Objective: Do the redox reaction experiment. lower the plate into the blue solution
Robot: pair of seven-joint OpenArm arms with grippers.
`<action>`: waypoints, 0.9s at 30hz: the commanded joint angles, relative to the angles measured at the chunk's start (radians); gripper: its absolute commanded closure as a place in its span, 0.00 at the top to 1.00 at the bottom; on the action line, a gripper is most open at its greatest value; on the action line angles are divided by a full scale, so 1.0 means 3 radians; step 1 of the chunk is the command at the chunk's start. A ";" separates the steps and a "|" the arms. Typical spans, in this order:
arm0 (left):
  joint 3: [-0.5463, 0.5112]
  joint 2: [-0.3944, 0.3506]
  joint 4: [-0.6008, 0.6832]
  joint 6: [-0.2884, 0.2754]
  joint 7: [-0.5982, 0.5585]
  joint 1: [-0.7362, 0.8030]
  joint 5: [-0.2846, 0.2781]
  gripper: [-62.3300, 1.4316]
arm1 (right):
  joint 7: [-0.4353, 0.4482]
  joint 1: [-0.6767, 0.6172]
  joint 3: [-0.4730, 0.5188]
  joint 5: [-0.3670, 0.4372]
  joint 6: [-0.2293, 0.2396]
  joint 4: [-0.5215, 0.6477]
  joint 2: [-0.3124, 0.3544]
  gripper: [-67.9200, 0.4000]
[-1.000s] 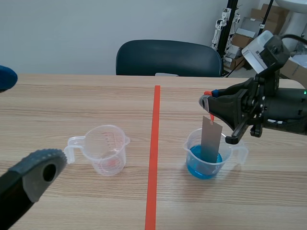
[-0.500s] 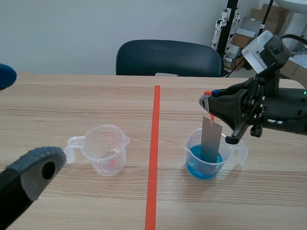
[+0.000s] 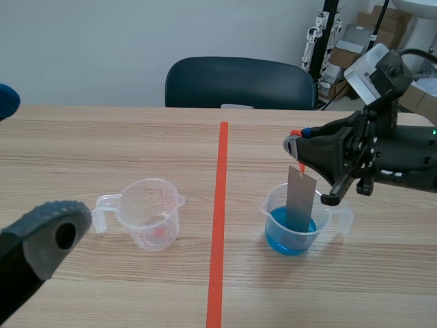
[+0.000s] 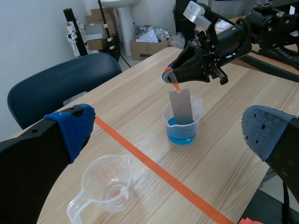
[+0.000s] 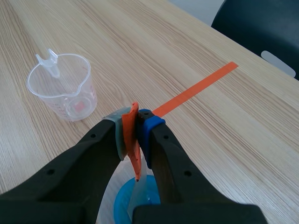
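Right jaws clamped on the small orange-red tag (image 5: 132,135) at the top of the thin grey rectangular metal plate (image 3: 300,198). Plate hangs upright, lower end inside the clear plastic cup (image 3: 272,208), down at the blue solution (image 3: 280,240); depth can't tell. Cup sits on the wooden worktop (image 3: 102,137) at 3 o'clock of the tape line. Empty clear plastic measuring cup (image 3: 151,213) is at 9 o'clock, well apart. Left jaws spread wide, holding nothing, around 9 o'clock of the empty cup.
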 commanded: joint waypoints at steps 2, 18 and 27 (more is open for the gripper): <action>-0.0004 0.0024 0.0062 0.0018 -0.0006 0.0005 -0.0019 1.00 | 0.0050 0.0046 0.0039 0.0013 -0.0011 0.0032 0.0017 0.01; -0.0004 0.0024 0.0062 0.0014 0.0224 0.0005 0.0005 1.00 | 0.0050 0.0046 0.0039 0.0013 -0.0023 0.0032 0.0017 0.01; -0.0003 0.0024 0.0062 -0.0001 0.0221 0.0005 0.0004 1.00 | 0.0051 0.0046 0.0039 0.0013 -0.0023 0.0032 0.0017 0.01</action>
